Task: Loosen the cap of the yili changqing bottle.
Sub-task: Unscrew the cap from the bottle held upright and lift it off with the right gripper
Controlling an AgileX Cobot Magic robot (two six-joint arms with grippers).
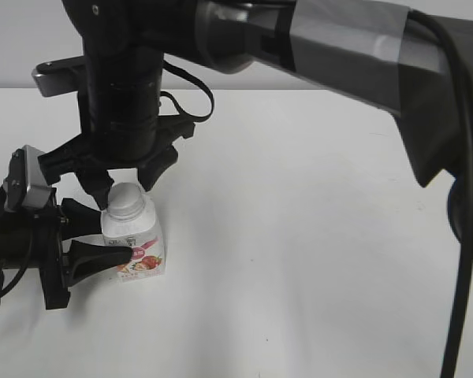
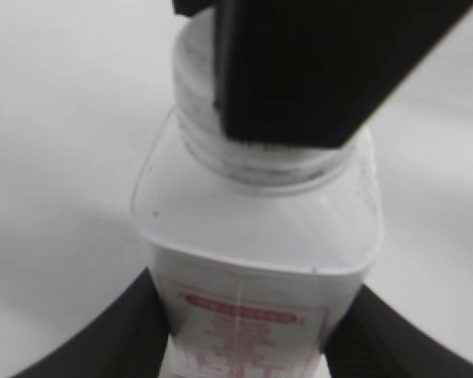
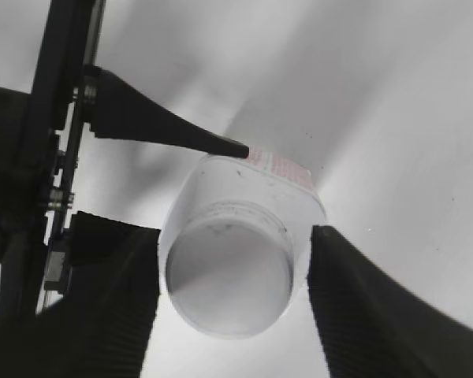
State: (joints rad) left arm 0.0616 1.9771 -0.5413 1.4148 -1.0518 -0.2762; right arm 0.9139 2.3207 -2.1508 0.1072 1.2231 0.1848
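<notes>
The yili changqing bottle (image 1: pixel 138 250), white with a pink-red strawberry label, stands upright on the white table at the left. Its white cap (image 1: pixel 126 198) is on the neck. My left gripper (image 1: pixel 102 234) is shut on the bottle's body from the left side; in the left wrist view its jaws (image 2: pixel 248 342) press both sides of the bottle (image 2: pixel 256 228), and the cap (image 2: pixel 191 75) is partly hidden behind a black finger. My right gripper (image 1: pixel 126 183) hangs over the cap. In the right wrist view its jaws (image 3: pixel 232 295) are open, straddling the cap (image 3: pixel 229 276) with a gap.
The white table (image 1: pixel 315 236) stretches to the right and front of the bottle. The right arm's thick grey-taped link (image 1: pixel 355 47) and its cable (image 1: pixel 463 260) cross the upper right. A left finger (image 3: pixel 173 134) reaches the bottle's label in the right wrist view.
</notes>
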